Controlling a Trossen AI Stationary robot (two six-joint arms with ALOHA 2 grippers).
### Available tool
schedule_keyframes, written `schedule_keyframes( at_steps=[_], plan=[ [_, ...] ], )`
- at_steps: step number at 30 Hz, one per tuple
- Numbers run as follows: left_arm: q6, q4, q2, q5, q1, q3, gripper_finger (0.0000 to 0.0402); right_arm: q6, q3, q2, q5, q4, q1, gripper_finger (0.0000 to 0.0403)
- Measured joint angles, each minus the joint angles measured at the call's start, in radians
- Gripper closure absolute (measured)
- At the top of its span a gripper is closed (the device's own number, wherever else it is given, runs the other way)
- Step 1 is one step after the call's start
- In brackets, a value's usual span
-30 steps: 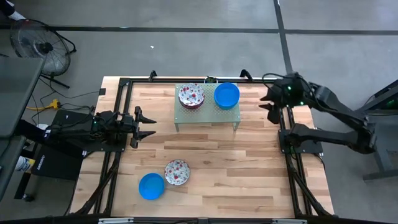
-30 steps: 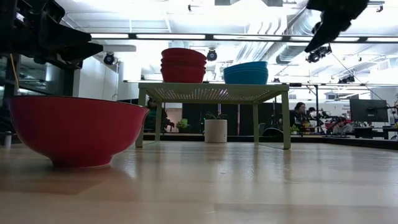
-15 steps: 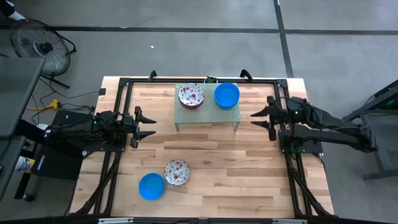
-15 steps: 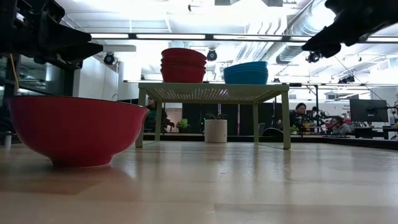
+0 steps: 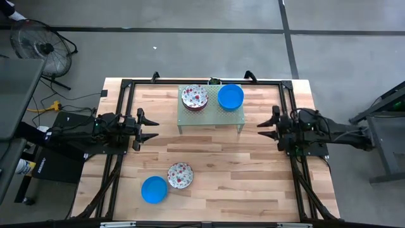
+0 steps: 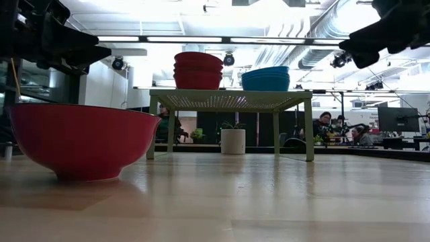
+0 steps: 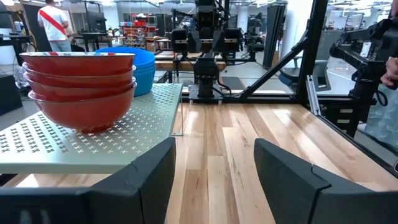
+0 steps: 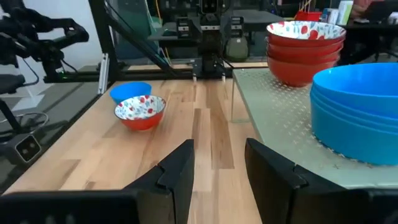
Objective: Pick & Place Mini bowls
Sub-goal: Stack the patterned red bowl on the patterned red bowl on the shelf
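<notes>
A green perforated stand (image 5: pixel 211 113) carries a stack of floral bowls, red outside (image 5: pixel 194 97) (image 7: pixel 81 87), and a stack of blue bowls (image 5: pixel 230 96) (image 8: pixel 357 109). One blue bowl (image 5: pixel 154 189) and one floral bowl (image 5: pixel 180 175) (image 8: pixel 140 111) rest on their bases near the table's near edge. My left gripper (image 5: pixel 149 126) (image 7: pixel 214 180) is open, level, left of the stand. My right gripper (image 5: pixel 266 128) (image 8: pixel 219 168) is open, right of the stand, pointing across the table.
A black frame (image 5: pixel 126 85) runs around the table's edges. Bare wood (image 5: pixel 215 158) lies between the stand and the two loose bowls. In the low view the floral bowl's red outside (image 6: pixel 80 138) fills the near left. People sit in the room beyond the table.
My right gripper has moved from beside the stand's far right corner toward the table's near edge. It has tipped from pointing downward to nearly level and sits a little lower. Its fingers stay open. The bowls and the left arm have kept still.
</notes>
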Motion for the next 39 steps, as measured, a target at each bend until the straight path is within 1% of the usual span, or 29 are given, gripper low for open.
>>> schedule_keyframes(
  at_steps=[6, 12, 39],
  plan=[
    [0.0, 0.0, 0.0, 0.0, 0.0, 0.0, 0.0189, 0.0, -0.004, -0.038, 0.021, 0.0, 0.038, 0.0272],
    [0.0, 0.0, 0.0, 0.0, 0.0, 0.0, 0.0189, 0.027, -0.004, -0.038, 0.002, 0.008, 0.067, 0.0272],
    [0.0, 0.0, 0.0, 0.0, 0.0, 0.0, 0.0189, 0.018, -0.004, -0.036, 0.004, 0.007, 0.065, 0.0272]
  ],
)
